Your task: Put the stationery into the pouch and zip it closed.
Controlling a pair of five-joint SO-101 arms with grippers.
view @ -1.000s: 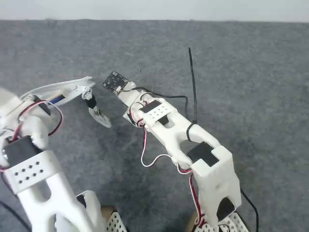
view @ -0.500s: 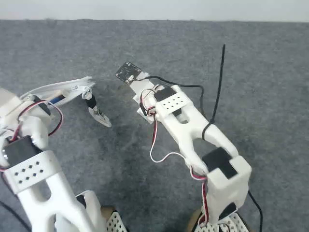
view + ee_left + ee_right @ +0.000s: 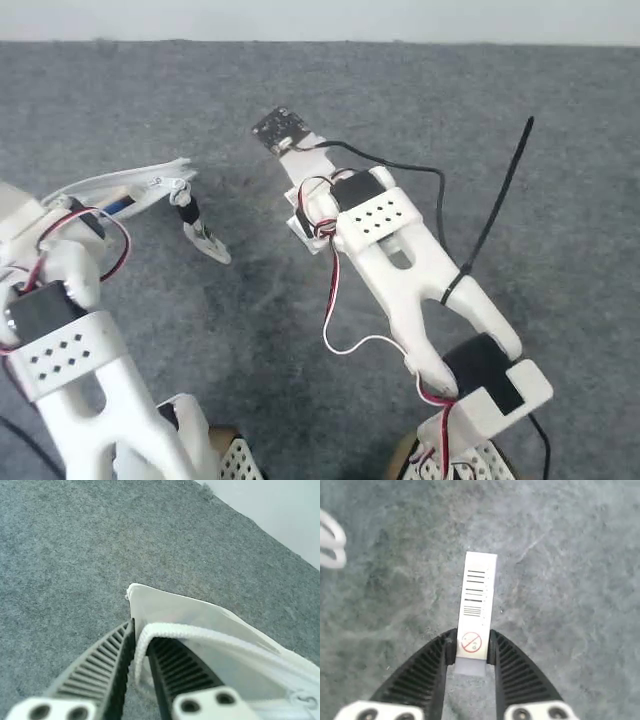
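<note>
Loading step: stationery gripped, pouch held ready, zip not yet drawn.

Nearest, clamped in the closed right jaws by its near end: a white barcoded block [image 3: 476, 605], poised over the grey bench [image 3: 570, 555]. To the left, pinched in the closed left jaws: one edge of the pale pouch [image 3: 200, 625], raised off the bench, with its white zip rim showing and a small tab [image 3: 205, 240], perhaps the zip pull, dangling below. Block and pouch well apart, with grey bench between and stretching beyond. Already visible inside the pouch: a blue and beige item. Next likely calls for lining the block's free end up with the mouth, sliding past the rim, then letting go. Cannot tell how wide the mouth gapes. Some risk of snagging the rim or nudging the limp pouch aside.
</note>
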